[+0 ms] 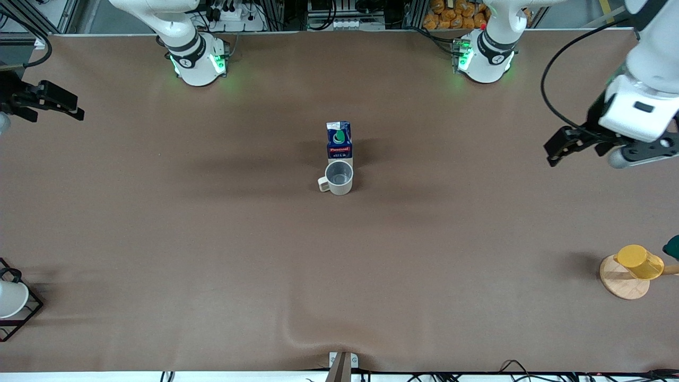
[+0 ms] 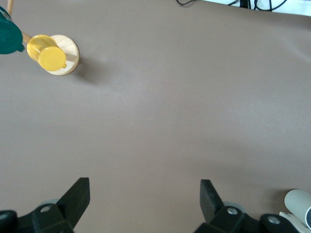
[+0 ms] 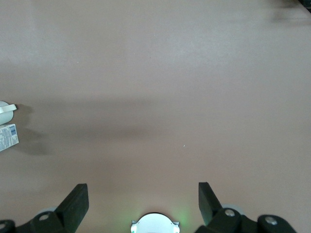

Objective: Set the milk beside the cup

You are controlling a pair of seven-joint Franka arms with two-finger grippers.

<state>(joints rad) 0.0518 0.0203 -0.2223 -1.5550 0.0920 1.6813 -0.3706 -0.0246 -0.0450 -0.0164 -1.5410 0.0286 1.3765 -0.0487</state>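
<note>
While the right arm waits and the left arm moves at their own ends, the brown surface (image 1: 212,254) lies mostly bare, its covering smooth save for a small wrinkle at the edge nearest the front camera. Milk (image 1: 339,140) stands upright at mid-surface, gabled top up, red band facing the camera. Cup (image 1: 338,178) sits upright just beside it, nearer the front camera, apparently touching or almost so; its handle points toward the right arm's end.

Left claw (image 1: 557,151) hangs over the left arm's end of the surface, fingers (image 2: 77,194) apart, nothing between them. Right claw (image 1: 69,106) hangs over the right arm's end, fingers (image 3: 77,196) apart, likewise empty.

Toward the left arm's end, near the camera edge: yellow cup (image 1: 639,261) tilted on a round wooden stand (image 1: 623,284). Toward the right arm's end: white cup (image 1: 10,298) in a black wire rack (image 1: 29,313).

Along the base edge: cables, metal framing, orange items.
</note>
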